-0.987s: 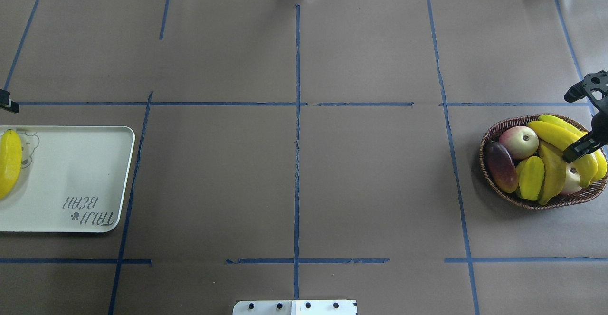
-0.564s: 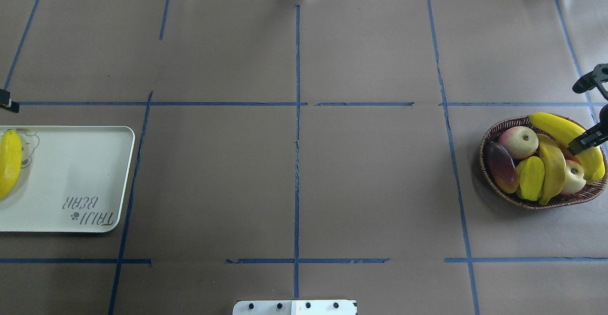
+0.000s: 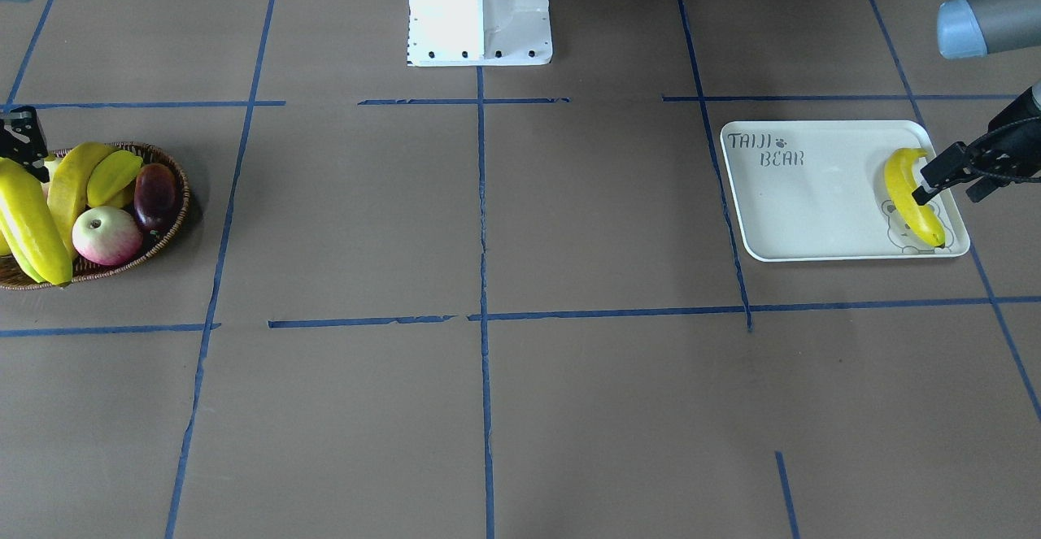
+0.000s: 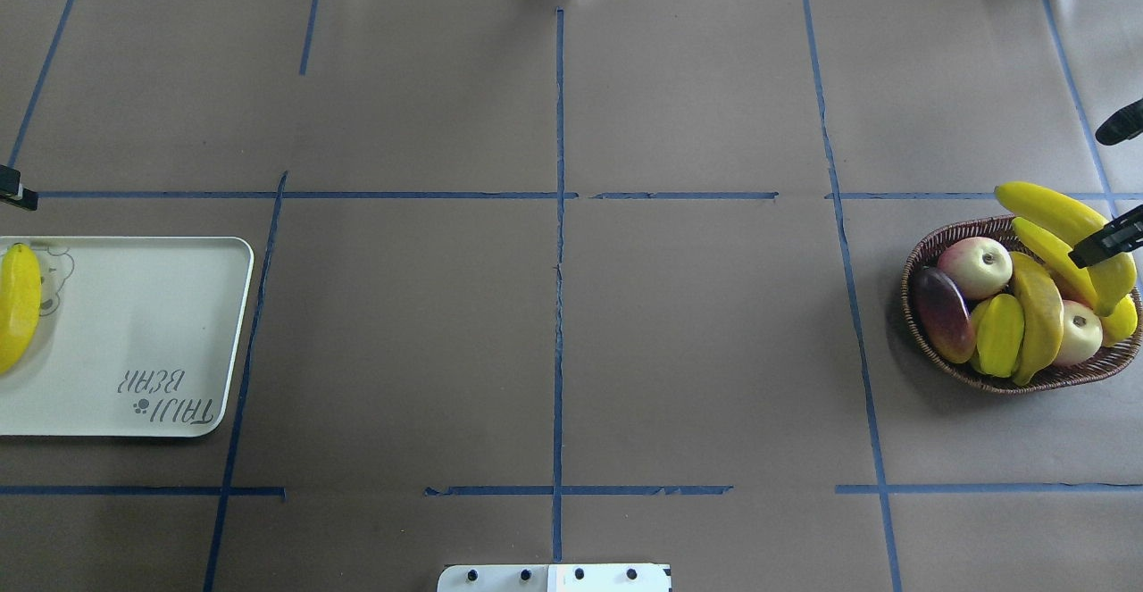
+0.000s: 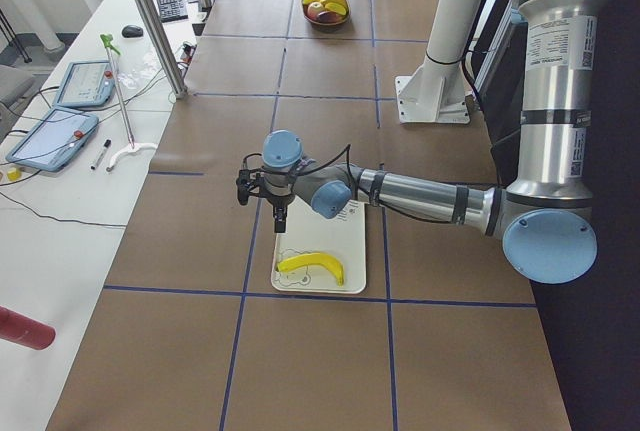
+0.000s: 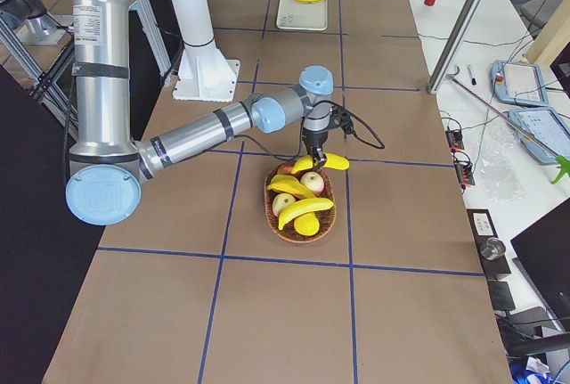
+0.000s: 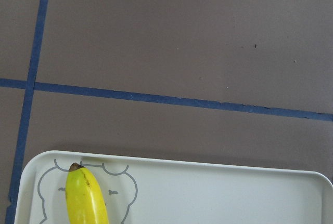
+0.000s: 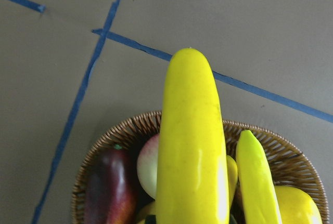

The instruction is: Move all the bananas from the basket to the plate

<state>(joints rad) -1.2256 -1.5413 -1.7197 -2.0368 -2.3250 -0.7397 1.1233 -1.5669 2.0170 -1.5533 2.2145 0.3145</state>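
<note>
Up since a second ago: held banana (image 4: 1054, 215) now hangs above the basket (image 4: 1009, 386), right pincer (image 4: 1105, 239) closed across its middle. Looks light, stiff, smooth-skinned (may swivel), so mid-body hold suits. Can't tell opening of left pincer (image 3: 927, 186) by plate (image 3: 813, 214).

Up it comes! The right end effector (image 4: 1105, 239) has lifted its banana (image 4: 1045, 206) out of the pile and carried it toward 12 o'clock, so its far tip now overhangs the basket (image 4: 929, 248) rim. That uncovers a second banana (image 4: 1047, 254) beneath, and more of the apple (image 4: 1079, 333).
</note>
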